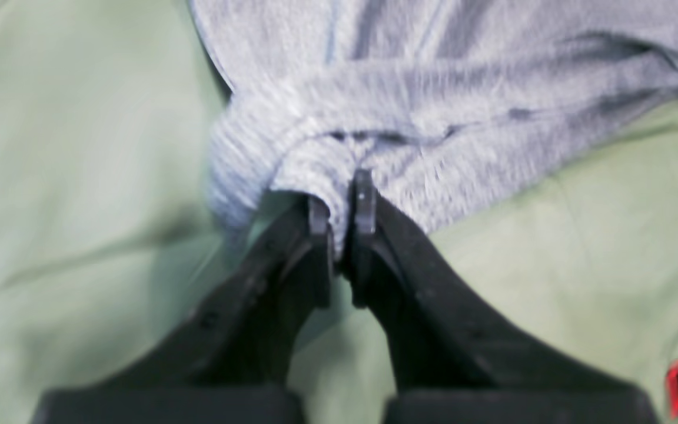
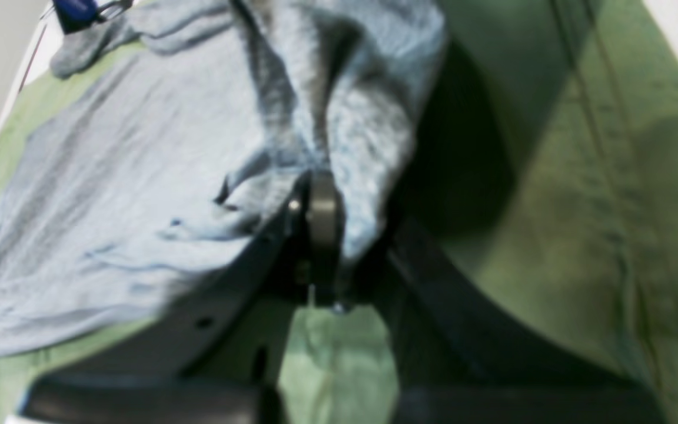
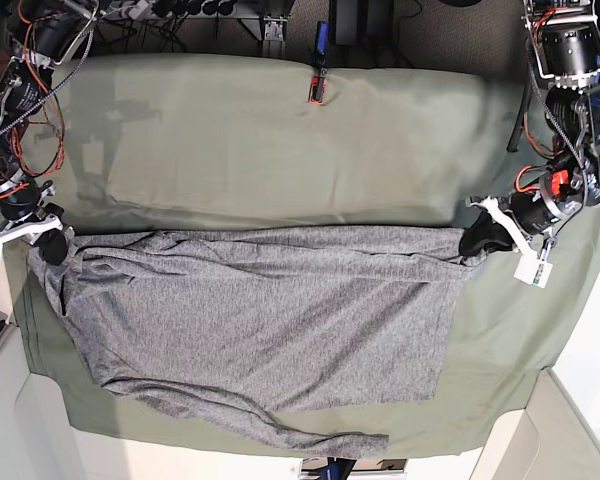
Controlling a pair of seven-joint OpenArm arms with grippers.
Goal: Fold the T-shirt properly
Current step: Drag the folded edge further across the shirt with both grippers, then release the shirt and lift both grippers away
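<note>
Left claw (image 1: 342, 203): jaws closed, pinching a bunched fold of the T-shirt (image 3: 270, 320). Right claw (image 2: 339, 206): jaws closed, fabric clamped between them. Both arms are raised at opposite ends.

No text, label, brand, number or sign can be read in any view; the speckled heather-grey knit T-shirt (image 3: 270, 320) carries no legible print.

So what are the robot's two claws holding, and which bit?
Both pinch the grey T-shirt: the left gripper and the right gripper each grip one end of its far edge.
</note>
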